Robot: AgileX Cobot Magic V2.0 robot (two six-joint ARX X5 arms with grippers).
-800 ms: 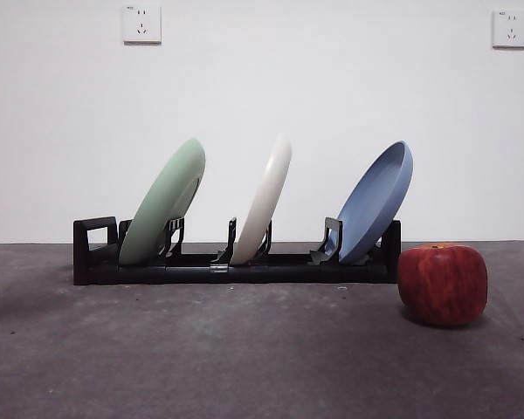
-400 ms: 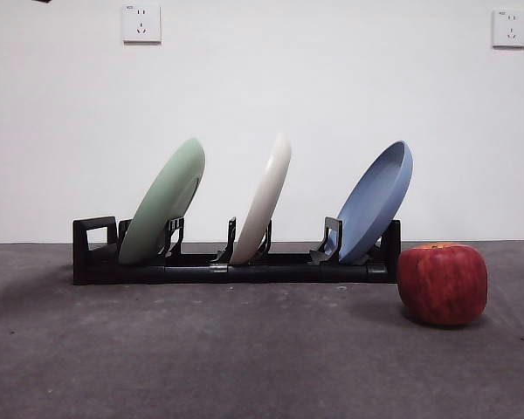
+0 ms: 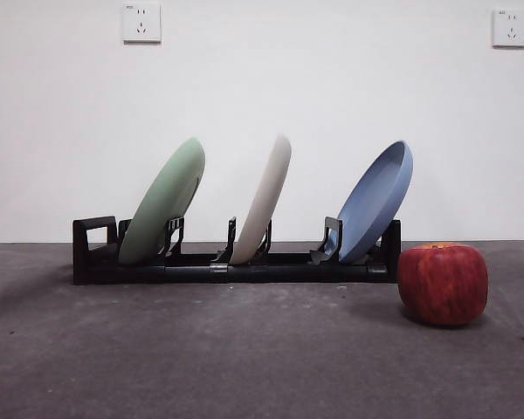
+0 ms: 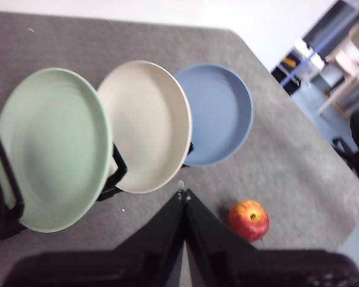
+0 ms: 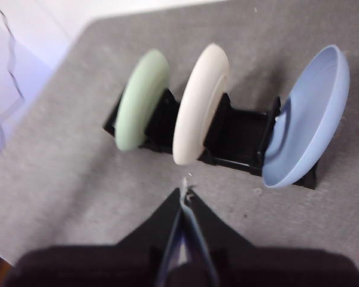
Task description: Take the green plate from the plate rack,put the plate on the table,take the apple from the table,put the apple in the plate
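The green plate leans in the left slot of the black plate rack, next to its loop handle. It also shows in the left wrist view and the right wrist view. The red apple sits on the dark grey table to the right of the rack; the left wrist view shows it too. My left gripper is shut and empty, high above the rack. My right gripper is shut and empty, high above the table in front of the rack. Neither shows in the front view.
A cream-white plate stands in the rack's middle slot and a blue plate in its right slot. A white wall with two sockets stands behind. The table's edge lies beyond the blue plate in the left wrist view.
A small dark tip at the front view's top left corner half a second ago is gone now. The plates, rack and apple have not moved.
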